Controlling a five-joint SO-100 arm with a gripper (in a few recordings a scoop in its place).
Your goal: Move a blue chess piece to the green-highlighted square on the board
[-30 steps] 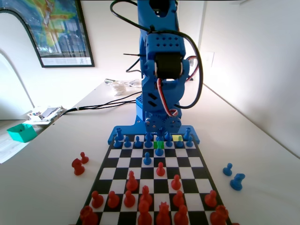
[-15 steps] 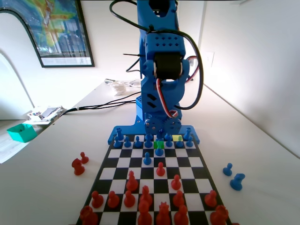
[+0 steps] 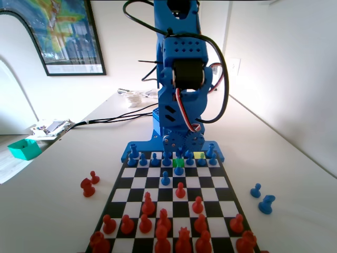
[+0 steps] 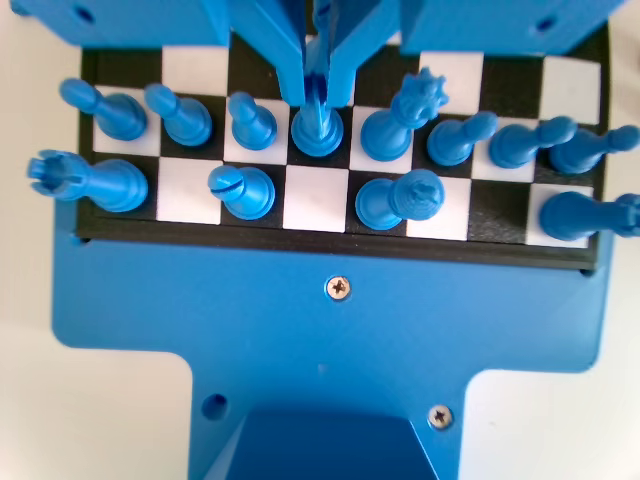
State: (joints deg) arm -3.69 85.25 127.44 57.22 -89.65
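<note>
- the end effector (image 4: 318,95) is closed around a blue pawn (image 4: 317,130) in the blue ranks of the board (image 4: 320,240).
- the green-highlighted square (image 3: 178,162) lies beside that pawn.
- step in hand looks like the grasp; next calls for lifting clear of neighbouring pieces.

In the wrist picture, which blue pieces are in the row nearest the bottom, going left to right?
rook → bishop → knight → blue piece cut off by the right edge

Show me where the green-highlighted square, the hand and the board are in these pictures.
green-highlighted square (image 3: 178,162): fixed view, its visible green surface.
hand (image 4: 318,95): wrist view, between the two fingertips, closed around a blue pawn.
board (image 3: 210,194): fixed view, a bare square near the right edge.
</note>
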